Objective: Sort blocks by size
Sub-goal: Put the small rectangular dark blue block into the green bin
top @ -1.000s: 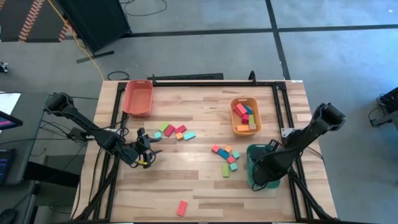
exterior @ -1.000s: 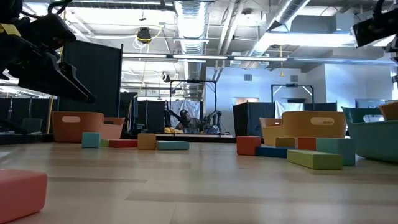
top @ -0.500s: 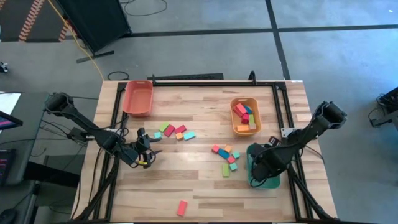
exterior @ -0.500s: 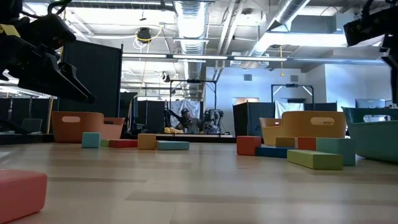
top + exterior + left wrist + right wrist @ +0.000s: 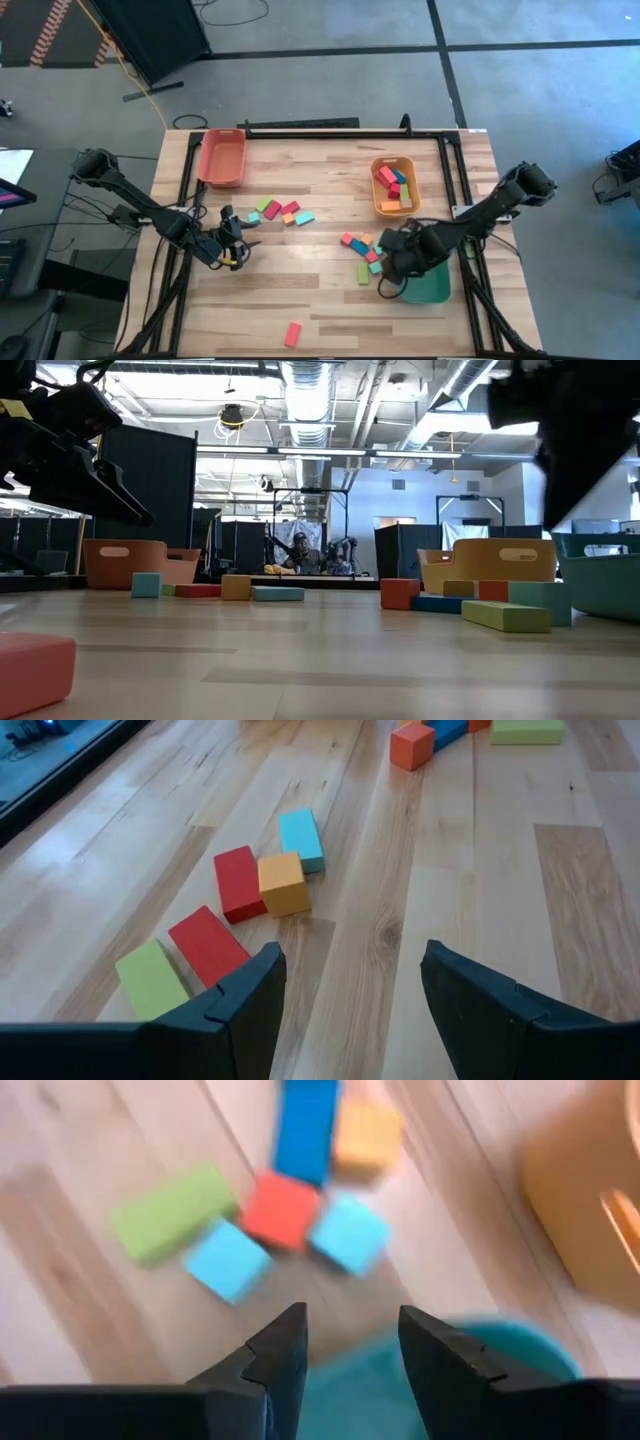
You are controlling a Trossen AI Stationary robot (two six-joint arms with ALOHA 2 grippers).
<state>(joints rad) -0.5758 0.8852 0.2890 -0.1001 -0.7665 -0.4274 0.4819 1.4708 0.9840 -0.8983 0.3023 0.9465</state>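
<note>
Now poised at the teal tray's rim near the bench's right edge: right claw, fingers apart, gripping nothing. Just ahead, toward the bench's middle, a cluster of blocks, green bar lying crosswise to the fingers, red cube and two teal cubes closer; motion blur, so probably not touching any. Clearly nearer than the left claw, parked open and empty by the left edge beside a second block group. One stray pink block near the front edge.
</note>
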